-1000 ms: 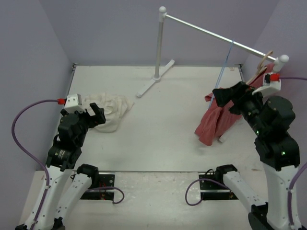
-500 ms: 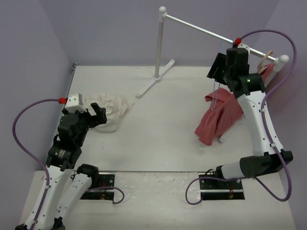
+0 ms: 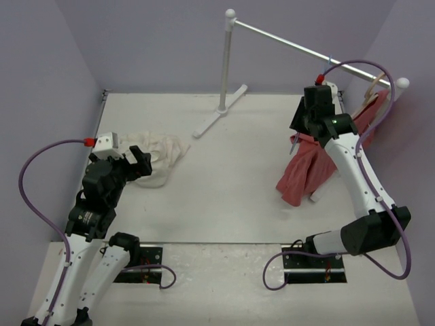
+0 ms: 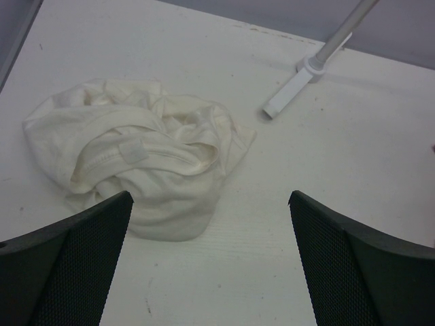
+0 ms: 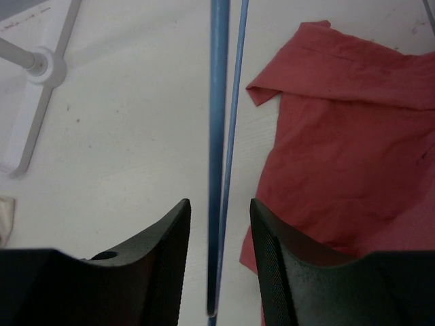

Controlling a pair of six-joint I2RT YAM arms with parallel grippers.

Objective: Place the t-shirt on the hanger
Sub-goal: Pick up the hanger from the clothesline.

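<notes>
Reaching the hanger (image 5: 218, 102) at far right, the right gripper (image 5: 219, 204) straddles its wires, half-open, not pinching; clamping likely comes next. The left gripper (image 4: 209, 197) gapes empty by the t-shirt (image 4: 136, 163).

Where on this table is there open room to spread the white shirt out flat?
The widest bare patch is the table's middle, bordered by the white t-shirt on the left, the red garment on the right and the rack's foot behind. Back right is crowded: red garment, blue hanger, right arm.
</notes>
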